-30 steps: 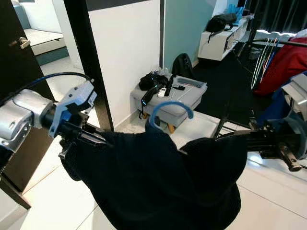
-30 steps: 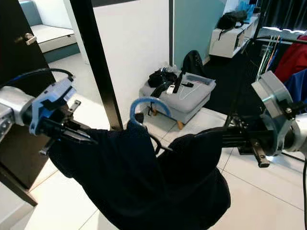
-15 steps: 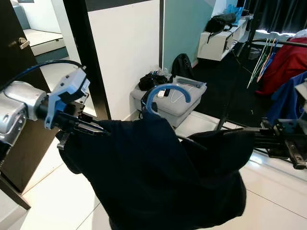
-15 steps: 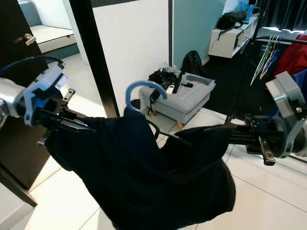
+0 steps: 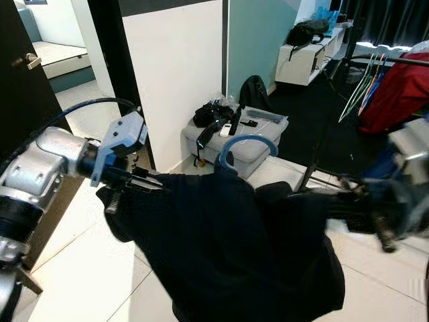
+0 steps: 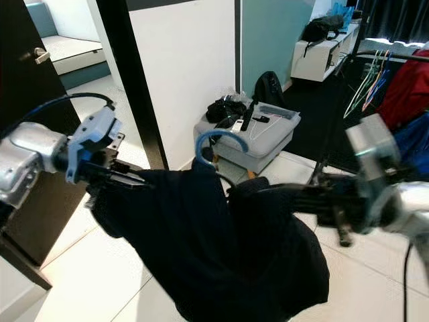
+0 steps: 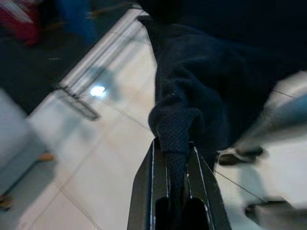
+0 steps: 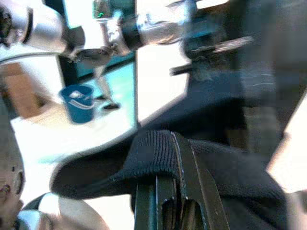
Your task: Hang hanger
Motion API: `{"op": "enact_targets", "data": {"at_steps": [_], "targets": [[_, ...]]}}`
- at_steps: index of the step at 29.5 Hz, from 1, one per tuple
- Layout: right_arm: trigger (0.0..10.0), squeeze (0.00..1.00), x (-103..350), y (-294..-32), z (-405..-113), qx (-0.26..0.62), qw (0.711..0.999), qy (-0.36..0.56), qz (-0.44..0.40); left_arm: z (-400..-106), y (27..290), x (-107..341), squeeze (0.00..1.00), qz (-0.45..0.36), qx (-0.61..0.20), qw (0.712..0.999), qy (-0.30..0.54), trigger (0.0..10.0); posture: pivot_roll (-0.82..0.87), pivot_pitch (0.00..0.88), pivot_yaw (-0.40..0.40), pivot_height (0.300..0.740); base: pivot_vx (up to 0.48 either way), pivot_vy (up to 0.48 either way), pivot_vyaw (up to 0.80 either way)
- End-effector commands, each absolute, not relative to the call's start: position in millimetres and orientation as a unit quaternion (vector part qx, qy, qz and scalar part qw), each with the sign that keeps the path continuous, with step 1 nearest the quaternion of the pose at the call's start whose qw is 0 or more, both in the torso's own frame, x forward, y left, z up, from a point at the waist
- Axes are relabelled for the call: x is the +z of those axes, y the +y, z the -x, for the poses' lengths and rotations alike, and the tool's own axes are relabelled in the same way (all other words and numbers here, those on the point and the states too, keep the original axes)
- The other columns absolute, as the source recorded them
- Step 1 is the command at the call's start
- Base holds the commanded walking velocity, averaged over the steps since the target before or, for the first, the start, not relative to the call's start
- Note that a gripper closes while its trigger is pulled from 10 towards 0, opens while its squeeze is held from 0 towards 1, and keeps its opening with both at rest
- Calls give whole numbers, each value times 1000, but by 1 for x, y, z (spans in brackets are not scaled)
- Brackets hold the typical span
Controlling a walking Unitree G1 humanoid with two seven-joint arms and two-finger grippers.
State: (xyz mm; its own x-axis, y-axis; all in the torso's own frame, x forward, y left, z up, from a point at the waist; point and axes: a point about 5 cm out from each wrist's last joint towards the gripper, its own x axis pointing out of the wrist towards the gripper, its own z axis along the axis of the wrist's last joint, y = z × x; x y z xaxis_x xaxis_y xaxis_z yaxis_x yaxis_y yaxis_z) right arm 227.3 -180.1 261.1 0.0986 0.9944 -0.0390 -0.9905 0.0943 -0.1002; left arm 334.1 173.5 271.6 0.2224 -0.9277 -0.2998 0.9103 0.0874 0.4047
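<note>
Compared w/ half a sec. earlier, the blue hook of the hanger (image 5: 244, 145) sits lower and further to the robot's right, the left gripper (image 5: 149, 186) has swung in toward the centre, and the right arm is smeared w/ motion blur as it shifts. A dark garment (image 5: 234, 248) is draped over the hanger and slung between both grippers, well above the white tiled floor (image 5: 74, 268). The left gripper's fingers (image 7: 158, 182) are pressed together on a bunched fold of the knit fabric at one shoulder; the right gripper (image 6: 322, 201) pinches the other shoulder, its fingers (image 8: 168, 191) clamped on a ribbed edge. Holding both ends apparently keeps the garment spread and the hanger level, so the hook is free and uppermost for catching a rail. The hanger's long axis runs roughly left-right between the grippers, about horizontal; the hook stands up from the middle, curling over, w/ its open end facing down. The hanger's own bar is hidden under the cloth. A clothes rack (image 5: 395, 60) w/ a red garment (image 5: 402, 97) and spare hangers stands off to the robot's right, well apart from the load, prob. the target. A padded grey stool (image 5: 258, 137) cluttered w/ small items sits by the white wall (image 5: 177, 74) ahead.
</note>
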Motion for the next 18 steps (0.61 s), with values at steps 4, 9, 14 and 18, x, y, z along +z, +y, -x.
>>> {"op": "enact_targets", "data": {"at_steps": [4,9,14,18], "targets": [[0,0,238,-159,-220,675,733,19,81,-345,179,285,0,-253,-564,784,-57,10000,-68,0,35,740,0,0,0],[0,0,222,-155,-220,660,743,46,99,-346,178,291,0,-239,-557,791,-81,10000,-70,0,33,740,0,0,0],[0,0,221,-160,-222,640,759,53,110,-342,177,291,0,-237,-571,781,-89,10000,-71,0,35,740,0,0,0],[0,0,230,-174,-228,614,779,47,123,-334,177,285,0,-247,-602,755,-81,10000,-71,0,35,740,0,0,0]]}}
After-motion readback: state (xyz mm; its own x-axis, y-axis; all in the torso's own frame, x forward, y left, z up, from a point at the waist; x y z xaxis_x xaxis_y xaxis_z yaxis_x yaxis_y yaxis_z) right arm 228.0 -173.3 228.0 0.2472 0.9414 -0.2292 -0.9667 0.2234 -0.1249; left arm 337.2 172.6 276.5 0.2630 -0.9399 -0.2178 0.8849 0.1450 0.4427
